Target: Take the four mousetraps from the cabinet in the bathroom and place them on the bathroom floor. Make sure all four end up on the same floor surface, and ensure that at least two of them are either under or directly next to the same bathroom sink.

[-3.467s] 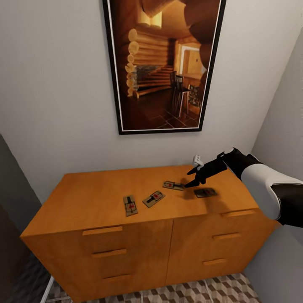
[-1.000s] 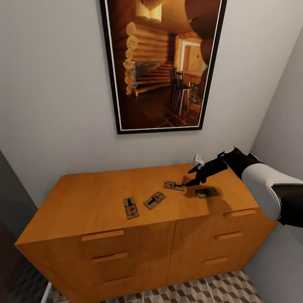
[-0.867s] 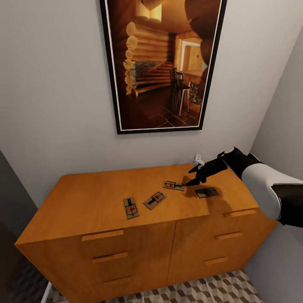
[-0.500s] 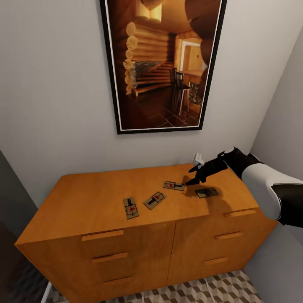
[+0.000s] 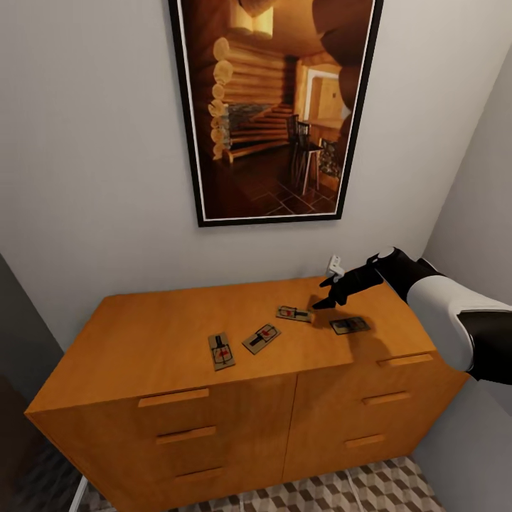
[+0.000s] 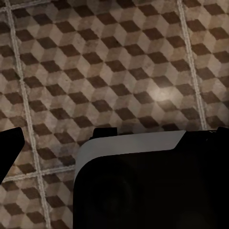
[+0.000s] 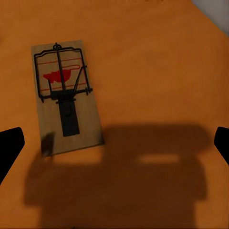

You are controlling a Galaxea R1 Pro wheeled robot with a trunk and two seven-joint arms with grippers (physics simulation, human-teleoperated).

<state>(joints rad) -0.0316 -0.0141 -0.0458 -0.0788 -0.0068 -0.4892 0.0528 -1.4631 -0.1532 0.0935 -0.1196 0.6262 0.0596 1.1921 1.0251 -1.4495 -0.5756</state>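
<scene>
Four mousetraps (image 5: 294, 313) lie flat along the cabinet (image 5: 171, 341) top, the rightmost near its right edge, the one next to it partly beneath the right pincer (image 5: 326, 291), fingers apart and empty; left pincer's state cannot be told; no legible writing.

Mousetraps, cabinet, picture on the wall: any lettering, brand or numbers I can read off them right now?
None readable anywhere.
Nearest mousetrap: a red mark and faint red lines, no legible letters.
Other mousetraps: too small to tell.
Cabinet: plain wood.
Framed picture: a log-cabin interior, no caption.

no readable text, labels, brands, numbers or signs anywhere
</scene>
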